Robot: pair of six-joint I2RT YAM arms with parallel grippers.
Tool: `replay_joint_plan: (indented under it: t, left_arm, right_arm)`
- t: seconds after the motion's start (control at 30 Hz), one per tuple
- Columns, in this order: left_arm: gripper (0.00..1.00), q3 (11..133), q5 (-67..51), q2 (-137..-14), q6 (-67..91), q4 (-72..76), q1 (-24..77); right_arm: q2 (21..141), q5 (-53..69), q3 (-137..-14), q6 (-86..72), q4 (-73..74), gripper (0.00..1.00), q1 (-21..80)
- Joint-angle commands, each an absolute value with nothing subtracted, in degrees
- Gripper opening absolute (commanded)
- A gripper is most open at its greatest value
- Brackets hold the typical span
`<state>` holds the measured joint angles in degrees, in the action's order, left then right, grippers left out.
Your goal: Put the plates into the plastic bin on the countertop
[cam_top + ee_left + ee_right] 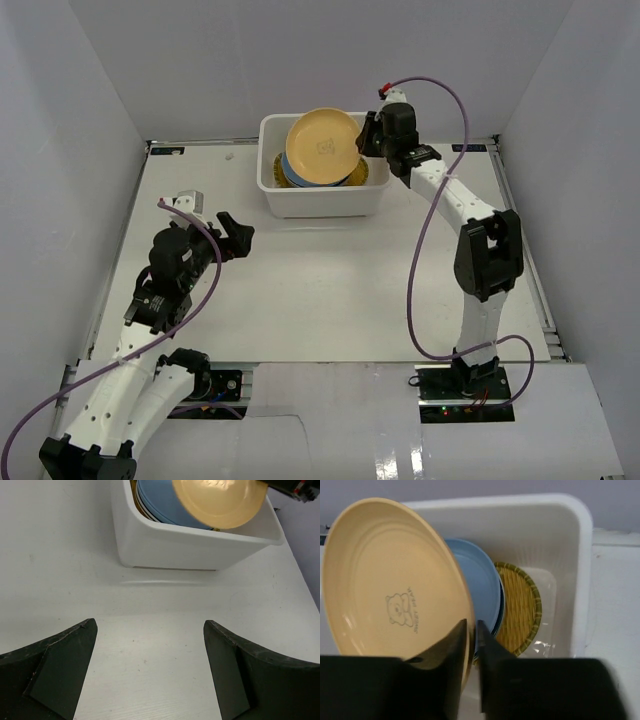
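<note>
Right fingers (445,675) are seen closed on the rim of a yellow plate (395,590); a small bear print is noted on its face. The plate is held tilted above a white bin (320,205), which is set at the far side of the table (330,290). Inside the bin, blue plates (487,590) are stacked, partly covering a woven yellow plate (520,610). Left fingers (55,670) are spread wide, nothing held between them, above the table and apart from the bin.
</note>
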<state>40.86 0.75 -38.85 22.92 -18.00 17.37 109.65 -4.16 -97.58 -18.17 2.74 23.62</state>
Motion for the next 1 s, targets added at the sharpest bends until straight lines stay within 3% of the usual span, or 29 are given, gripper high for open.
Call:
replay_joint_plan:
  t: [0.0,0.1,0.33,0.43,0.47,0.73,0.9,0.97]
  left_arm:
    - [0.98,42.36,0.09,-38.32,21.97,-18.02,17.14]
    - [0.98,42.36,0.09,-37.97,21.89,-18.02,17.14]
    - [0.98,42.63,0.61,-38.93,22.15,-18.19,17.14]
    - [0.98,42.80,0.61,-39.29,22.59,-18.02,17.14]
    - [0.98,43.15,0.62,-39.55,23.63,-18.02,17.14]
    - [0.98,48.59,-7.55,-37.01,27.25,-17.75,17.14]
    - [0.98,46.85,-11.42,-30.43,28.82,-18.19,17.14]
    - [0.98,43.87,-11.60,-28.40,28.92,-18.54,17.14]
  right_arm:
    - [112.58,-1.59,-104.40,-19.60,7.20,0.28,23.82]
    - [115.57,1.56,-108.62,-20.13,10.00,0.56,23.03]
    - [107.16,4.21,-110.23,-17.93,12.13,0.75,22.76]
    - [96.98,7.55,-99.79,-17.75,8.99,0.94,23.20]
    - [90.24,8.43,-91.14,-17.58,5.40,0.90,23.99]
    - [51.63,7.21,-49.11,-18.18,-4.74,0.90,29.62]
    - [28.27,0.09,-32.19,-20.13,-3.87,0.90,29.71]
    - [24.62,-2.63,-27.08,-20.39,-2.47,0.90,29.71]
